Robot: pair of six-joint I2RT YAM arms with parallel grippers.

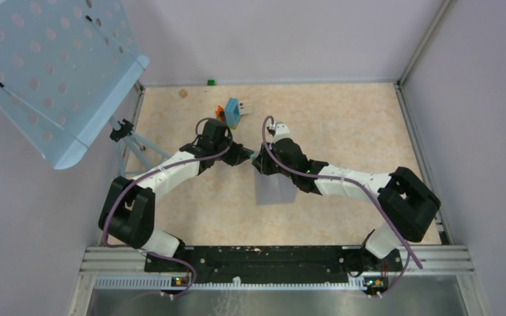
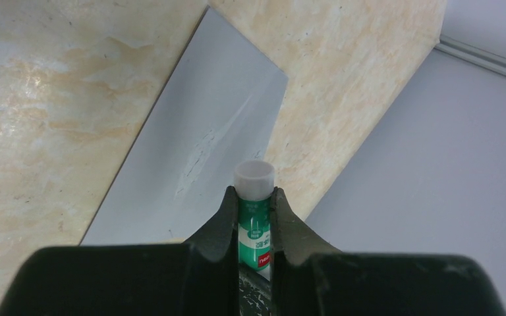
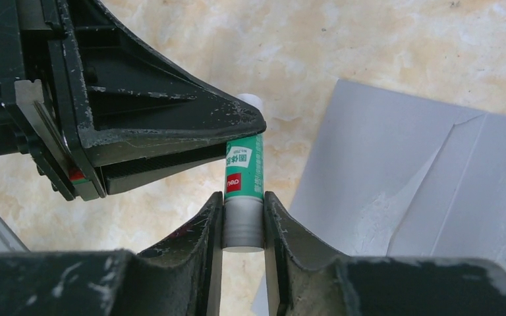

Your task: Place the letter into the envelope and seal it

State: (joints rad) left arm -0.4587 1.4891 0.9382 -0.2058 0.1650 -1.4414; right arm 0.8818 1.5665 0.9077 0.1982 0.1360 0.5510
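Envelope (image 3: pixel 395 178) flat just beside right gripper (image 3: pixel 243 220).

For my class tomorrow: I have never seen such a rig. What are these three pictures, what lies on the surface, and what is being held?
Two robot arms are bolted at a table's near edge. One picture looks down from above; the other two come from cameras on each wrist. On the tan surface lies a grey envelope, with coloured blocks farther back. Both arms hold one glue stick between them: the left end effector grips its green body, the right end effector its grey end. No letter is visible.
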